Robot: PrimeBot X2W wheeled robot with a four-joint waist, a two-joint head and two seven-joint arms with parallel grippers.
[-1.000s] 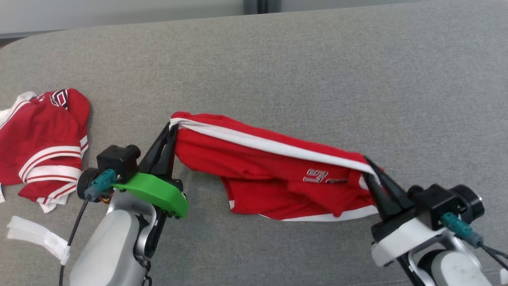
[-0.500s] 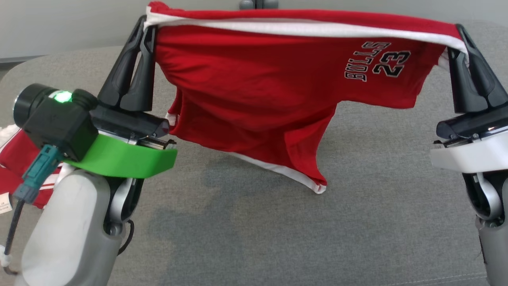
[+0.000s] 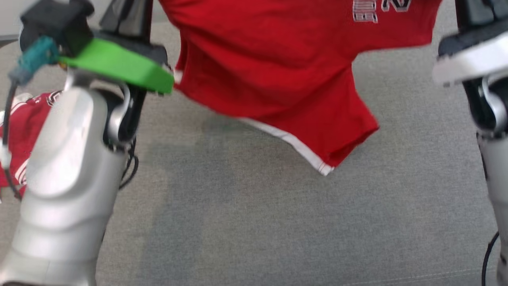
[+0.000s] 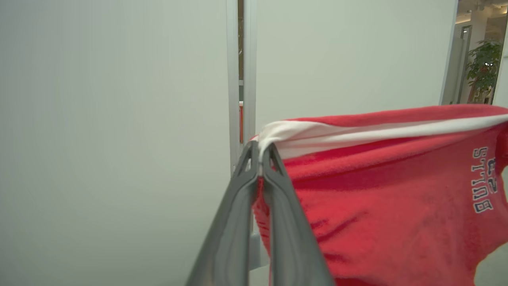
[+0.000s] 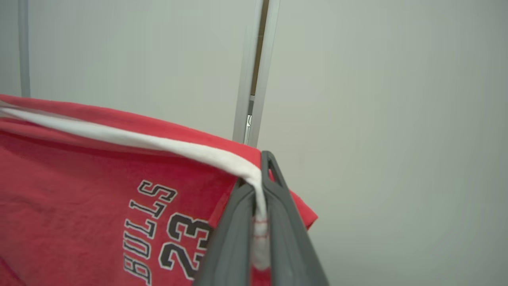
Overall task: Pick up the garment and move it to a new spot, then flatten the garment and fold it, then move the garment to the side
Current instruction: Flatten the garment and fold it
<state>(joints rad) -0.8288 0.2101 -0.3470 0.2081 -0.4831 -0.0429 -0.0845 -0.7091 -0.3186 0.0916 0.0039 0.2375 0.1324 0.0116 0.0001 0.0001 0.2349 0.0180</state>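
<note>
Light: was bright, even, diffuse.
Shadow: fell soft on the grey surface (image 3: pixel 278 238) under the garment (image 3: pixel 278 71).
Blur: smeared the head view; wrist views were sharper.

I'm in an office-like room: behind the grey fabric surface (image 3: pixel 278 222) stand pale partition panels (image 4: pixel 119 119), a metal post (image 4: pixel 242 79), a potted plant (image 4: pixel 484 59).

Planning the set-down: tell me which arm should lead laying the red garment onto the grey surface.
Right, probably. Left pincer and right pincer both clamp the white side stripe, but the hem corner of the red garment hangs lowest nearer the right, above grey surface; a second garment lies on the left side.
</note>
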